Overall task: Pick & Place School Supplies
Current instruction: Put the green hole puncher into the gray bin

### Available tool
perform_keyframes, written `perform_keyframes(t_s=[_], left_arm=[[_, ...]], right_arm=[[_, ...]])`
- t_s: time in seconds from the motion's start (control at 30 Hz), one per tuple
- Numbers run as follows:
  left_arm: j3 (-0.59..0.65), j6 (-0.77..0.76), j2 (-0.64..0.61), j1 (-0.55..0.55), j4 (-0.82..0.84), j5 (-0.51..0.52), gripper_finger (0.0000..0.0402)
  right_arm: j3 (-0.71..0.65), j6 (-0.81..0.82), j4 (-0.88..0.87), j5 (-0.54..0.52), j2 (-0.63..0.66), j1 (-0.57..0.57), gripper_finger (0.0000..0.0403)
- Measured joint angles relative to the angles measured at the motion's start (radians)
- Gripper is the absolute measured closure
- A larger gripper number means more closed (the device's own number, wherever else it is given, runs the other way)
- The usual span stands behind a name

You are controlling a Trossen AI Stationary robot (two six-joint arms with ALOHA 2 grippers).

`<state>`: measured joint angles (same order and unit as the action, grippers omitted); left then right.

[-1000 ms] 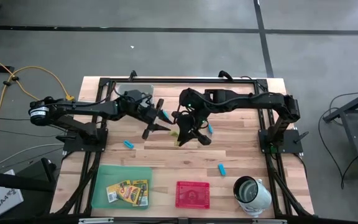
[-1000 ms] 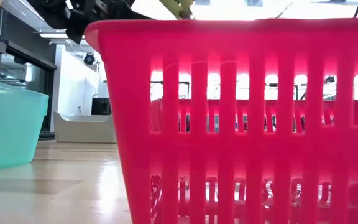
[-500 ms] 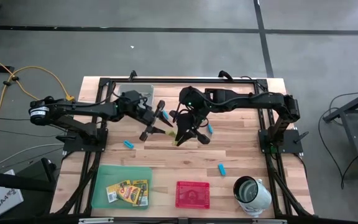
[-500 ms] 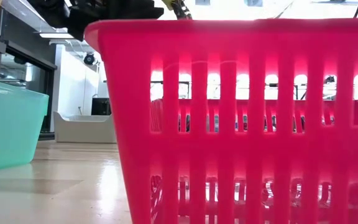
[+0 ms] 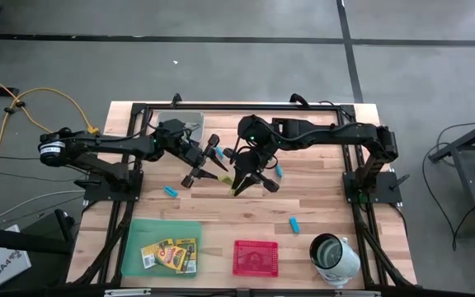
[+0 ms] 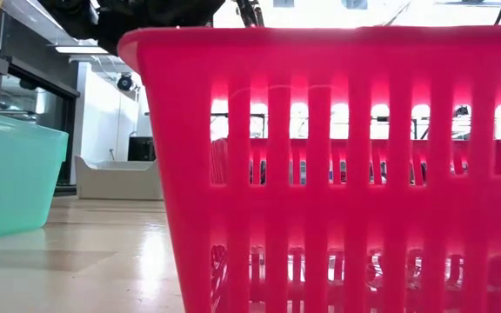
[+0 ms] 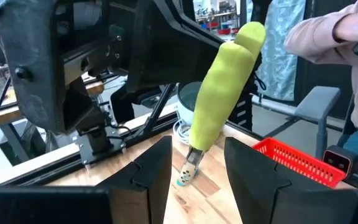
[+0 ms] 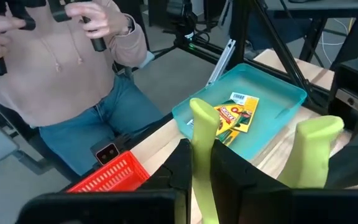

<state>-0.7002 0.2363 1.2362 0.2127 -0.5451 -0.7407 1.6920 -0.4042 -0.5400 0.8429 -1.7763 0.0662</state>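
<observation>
Right claw (image 5: 248, 180): clenched on one yellow-green handle of a small plier-like tool (image 8: 202, 157), which it holds above the middle of the pale wooden slatted surface (image 5: 320, 186); in the right wrist view that handle stands up between its two dark fingers (image 8: 180, 163), and the tool's second handle (image 8: 314, 151) splays out to one side, free.

Left claw (image 5: 203, 163): released, its two dark fingers (image 7: 154, 175) spread apart, just beside the right claw on the left arm's side; in the left wrist view the held tool's yellow-green handle hangs in line with the gap between them, a little beyond the tips and not touched by them.

Light-blue oblong pieces: one (image 5: 171, 191) lies on the surface near the left claw, one (image 5: 278, 171) lies just beside the right claw under its arm, and a third (image 5: 293, 223) lies farther from the right claw, toward the cup.

Clear square tray (image 5: 180, 120): at the far edge of the surface behind the left claw.

Red slotted plastic basket (image 5: 256, 256): at the near edge, well apart from both claws.

Green shallow tray (image 5: 138, 233): at the near edge on the left arm's side, well apart from the left claw, holding the yellow-orange crayon boxes (image 5: 170, 254).

White-and-metal cup (image 5: 333, 253): at the near corner on the right arm's side.

Person in a pale pink top and blue jeans (image 8: 67, 87): seated beyond the surface, gripping dark handles.
</observation>
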Motion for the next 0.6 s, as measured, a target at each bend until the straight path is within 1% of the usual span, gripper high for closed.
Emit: perform_keyframes(t_s=[0.37,0.6], left_arm=[[0.0,-0.019,0.0,0.0,-0.05,-0.037,0.0257],[0.0,-0.024,0.0,0.002,-0.052,-0.044,0.0257]], right_arm=[[0.0,-0.035,0.024,-0.009,0.0,-0.008,0.0377],[0.0,-0.038,0.029,-0.013,0.0,-0.008,0.0377]])
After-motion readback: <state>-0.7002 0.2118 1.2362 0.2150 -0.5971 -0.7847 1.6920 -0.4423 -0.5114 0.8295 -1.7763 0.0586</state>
